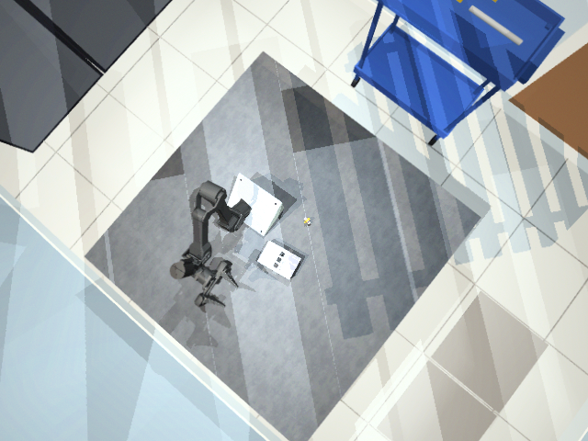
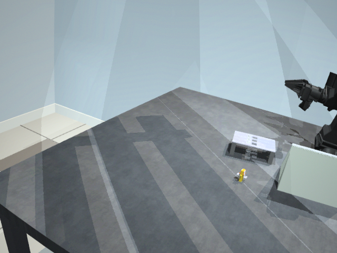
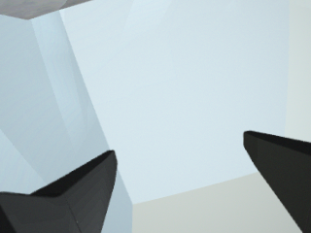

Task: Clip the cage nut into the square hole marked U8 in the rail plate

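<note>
Spreading wide, the gripper (image 1: 231, 295) (image 2: 285, 82) (image 3: 179, 148), its finger bases cropped by the wrist view's edges.

the arm (image 1: 200, 232) (image 2: 330, 95) is matte black to charcoal, with blocky joint housings, a straight slender link, rounded cylindrical ends, and smooth dark fingers tapering to narrow tips.

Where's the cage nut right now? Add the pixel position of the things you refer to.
In the top view, the cage nut (image 1: 307, 220) (image 2: 241, 175) sits on the dark table (image 1: 370, 222) (image 2: 152, 176), right of the big white-topped block (image 1: 256, 204) (image 2: 307, 176) and above the rail plate (image 1: 290, 266) (image 2: 255, 140).
</note>
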Motion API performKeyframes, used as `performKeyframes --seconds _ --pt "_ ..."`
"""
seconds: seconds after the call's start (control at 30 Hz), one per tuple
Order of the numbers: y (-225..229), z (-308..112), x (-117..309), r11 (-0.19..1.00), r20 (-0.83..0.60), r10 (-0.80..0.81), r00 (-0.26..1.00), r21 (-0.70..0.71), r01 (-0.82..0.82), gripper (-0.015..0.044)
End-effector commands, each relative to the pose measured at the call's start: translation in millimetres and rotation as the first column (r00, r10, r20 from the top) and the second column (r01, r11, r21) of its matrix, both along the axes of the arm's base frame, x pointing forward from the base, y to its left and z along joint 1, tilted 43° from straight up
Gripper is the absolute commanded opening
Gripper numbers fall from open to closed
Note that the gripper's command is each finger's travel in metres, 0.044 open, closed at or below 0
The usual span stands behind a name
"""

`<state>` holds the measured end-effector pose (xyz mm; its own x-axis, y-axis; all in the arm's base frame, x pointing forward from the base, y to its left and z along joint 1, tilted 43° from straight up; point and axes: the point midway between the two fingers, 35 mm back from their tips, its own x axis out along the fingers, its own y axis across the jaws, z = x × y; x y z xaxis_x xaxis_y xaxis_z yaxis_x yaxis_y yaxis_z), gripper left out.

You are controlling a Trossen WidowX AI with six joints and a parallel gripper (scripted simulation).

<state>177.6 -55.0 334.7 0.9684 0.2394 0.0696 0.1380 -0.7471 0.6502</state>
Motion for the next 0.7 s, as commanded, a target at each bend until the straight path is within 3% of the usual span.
performKeyframes --seconds 0.0,0.27,0.4,0.67 --pt "-1 1 1 1.000 0.004 0.001 1.000 -0.002 -0.001 0.0426" --pt "-30 -4 67 0.995 0.045 -0.001 0.999 -0.104 0.006 0.0440" --pt "-29 -31 112 0.977 -0.034 0.001 0.999 -0.215 -0.008 0.0440" --pt "-9 -78 158 0.914 -0.179 0.033 0.983 -0.392 -0.102 0.0440"
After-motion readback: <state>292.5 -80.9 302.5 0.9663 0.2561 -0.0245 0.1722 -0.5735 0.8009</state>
